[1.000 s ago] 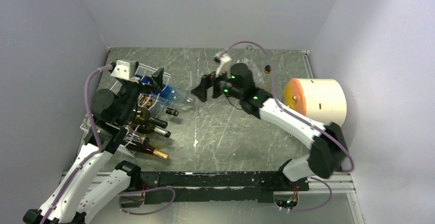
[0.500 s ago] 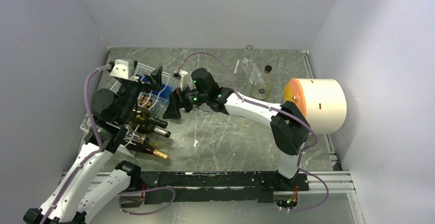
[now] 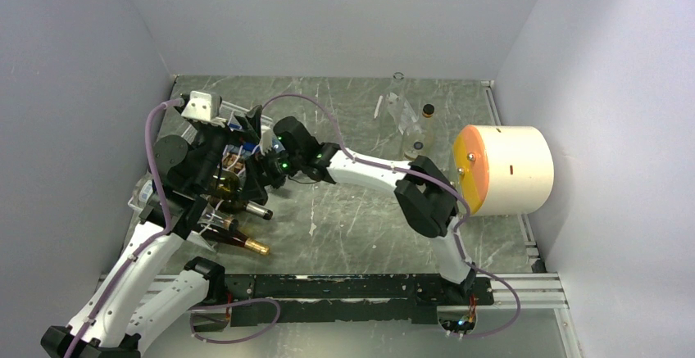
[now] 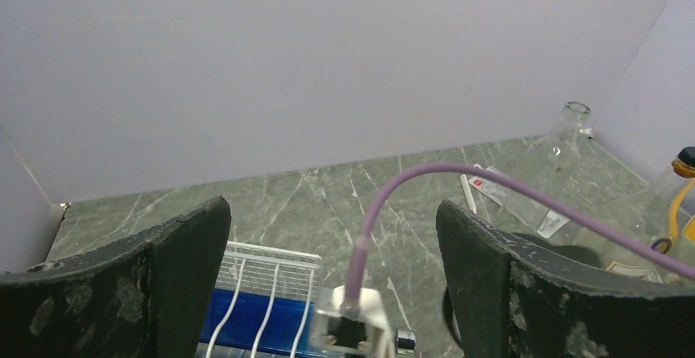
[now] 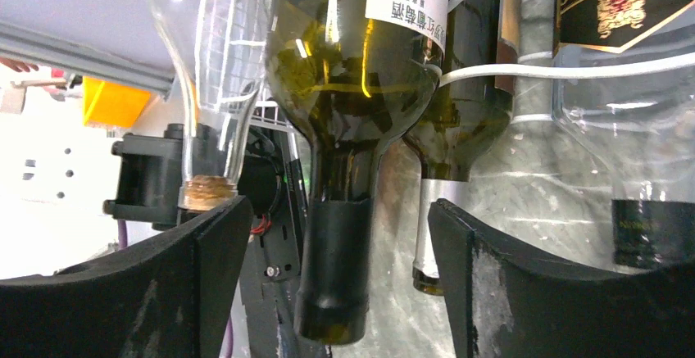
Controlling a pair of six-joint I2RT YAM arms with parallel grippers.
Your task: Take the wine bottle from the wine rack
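Note:
The white wire wine rack (image 3: 141, 202) stands at the table's left with several bottles lying in it, necks pointing right. In the right wrist view its white wires (image 5: 524, 71) cross the bottles. My right gripper (image 3: 256, 178) is open at the rack's front. Its fingers (image 5: 197, 284) stand on both sides of the black-capped neck of an olive-green wine bottle (image 5: 332, 276) without touching it. My left gripper (image 3: 246, 124) is open and empty above the rack's far end. It looks toward the back wall, with the rack grid (image 4: 270, 272) and something blue at the bottom of its view.
A cream cylinder with an orange face (image 3: 504, 169) lies at the right. Clear empty bottles (image 3: 410, 124) stand at the back, also seen in the left wrist view (image 4: 549, 161). In the rack, a corked clear bottle (image 5: 201, 129) and a silver-capped dark bottle (image 5: 430, 235) flank the olive one.
My right arm has swung left across the table from the middle to the rack, and its open jaws now straddle the olive bottle's neck. The left arm has barely moved.

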